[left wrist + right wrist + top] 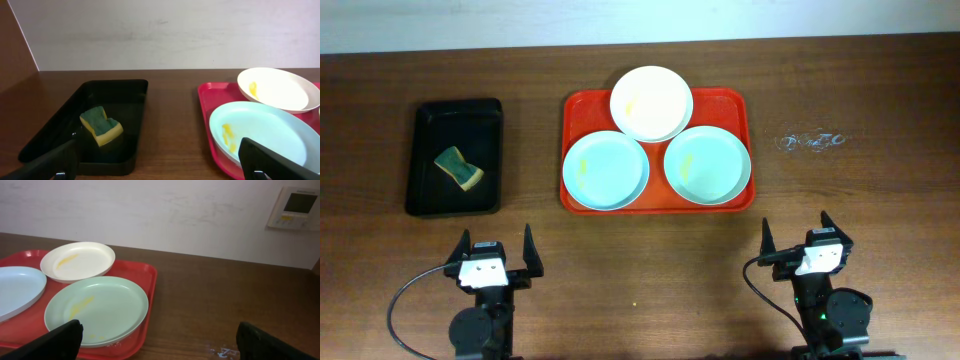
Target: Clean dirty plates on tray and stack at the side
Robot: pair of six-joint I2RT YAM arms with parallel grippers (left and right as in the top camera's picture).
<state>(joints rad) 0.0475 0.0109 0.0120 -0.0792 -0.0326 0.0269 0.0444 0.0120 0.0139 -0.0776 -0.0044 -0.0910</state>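
Red tray carries all three plates; their yellow smears read clearly only from the wrist views. Left gripper and right gripper gape wide, holding nothing, well short of the tray.

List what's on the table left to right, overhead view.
black tray holding sponge → left mint plate → white plate, set farther back → right mint plate → pale smudge
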